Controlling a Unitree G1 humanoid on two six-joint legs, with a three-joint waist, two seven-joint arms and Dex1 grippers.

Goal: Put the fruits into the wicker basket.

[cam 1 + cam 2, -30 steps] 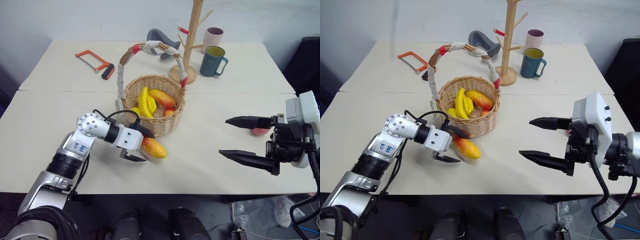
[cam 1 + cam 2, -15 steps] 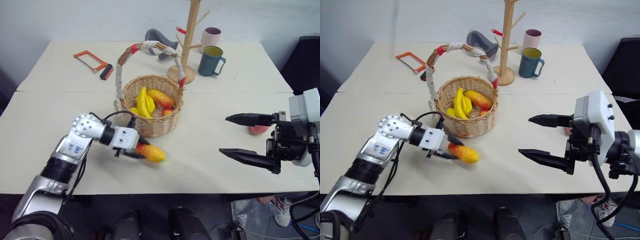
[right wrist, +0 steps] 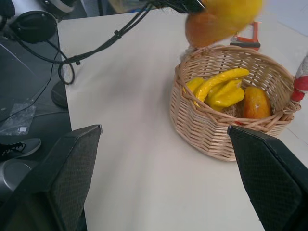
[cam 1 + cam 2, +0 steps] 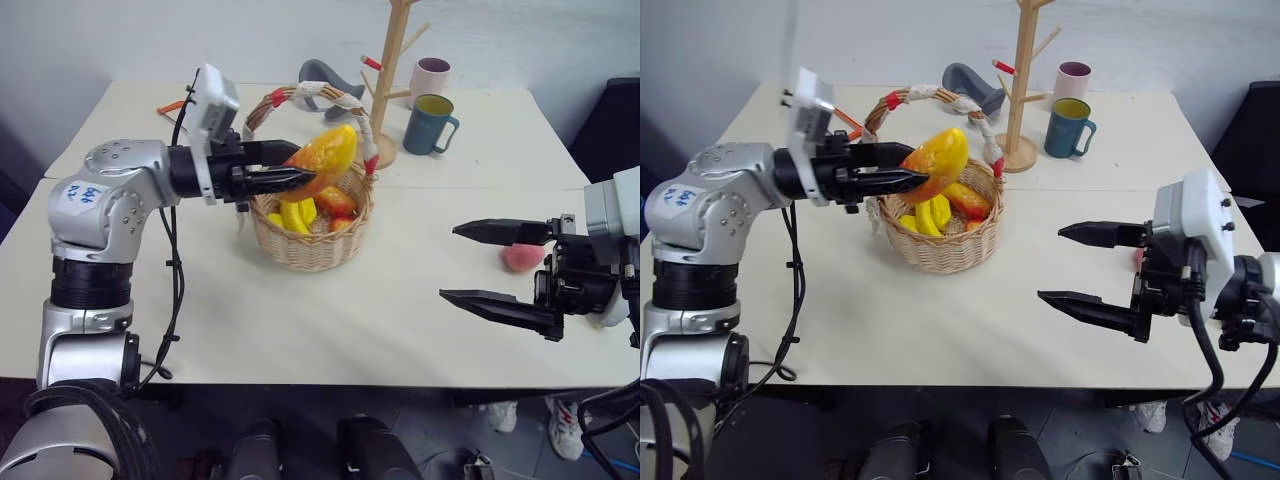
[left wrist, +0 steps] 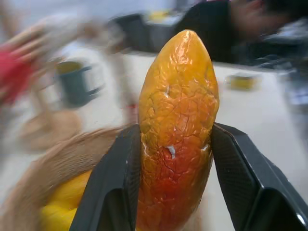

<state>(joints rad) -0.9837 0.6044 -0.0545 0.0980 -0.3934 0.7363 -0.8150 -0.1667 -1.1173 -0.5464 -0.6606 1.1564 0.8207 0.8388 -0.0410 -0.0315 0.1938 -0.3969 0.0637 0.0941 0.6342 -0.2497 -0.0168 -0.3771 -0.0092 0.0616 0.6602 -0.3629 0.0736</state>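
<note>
One mango [image 4: 325, 157] sat clenched in the left gripper [image 4: 290, 177] above the basket [image 4: 310, 245]; better to lower it past the handle [image 4: 300, 95] before releasing. Right gripper [image 4: 495, 265] gaped empty.

1. My head cameras look forward and down over the table [image 4: 330, 320].
2. My left wrist camera sits close behind the mango [image 5: 176, 130].
3. My right wrist camera shares the wicker basket [image 3: 226, 115] with them.

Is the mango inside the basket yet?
Not yet. The left gripper holds the mango in the air above the wicker basket.
</note>
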